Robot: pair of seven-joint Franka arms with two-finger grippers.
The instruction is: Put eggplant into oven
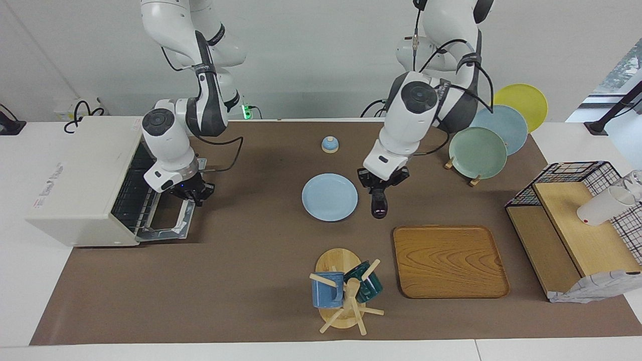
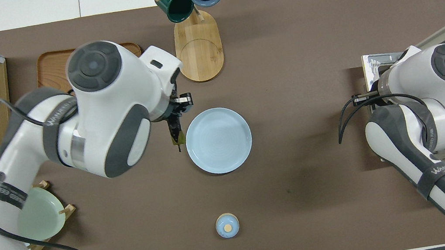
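The eggplant [image 1: 378, 205] is dark purple and is held level in my left gripper [image 1: 380, 188], which is shut on its stem end. It is in the air next to the light blue plate [image 1: 329, 197], between the plate and the wooden tray [image 1: 450, 260]. In the overhead view its stem tip [image 2: 176, 135] and part of its body show under the left gripper [image 2: 177, 105]. The cream-white oven [image 1: 75, 175] stands at the right arm's end of the table, its door [image 1: 168, 220] folded down and its wire rack showing. My right gripper [image 1: 193, 193] is at the open door's handle edge, shut.
A mug tree [image 1: 346, 293] with two mugs stands farther from the robots than the plate. A small blue knob-topped lid [image 1: 329, 144] lies nearer to the robots. A plate rack [image 1: 477, 152] and a wire-and-wood shelf [image 1: 572, 225] stand at the left arm's end.
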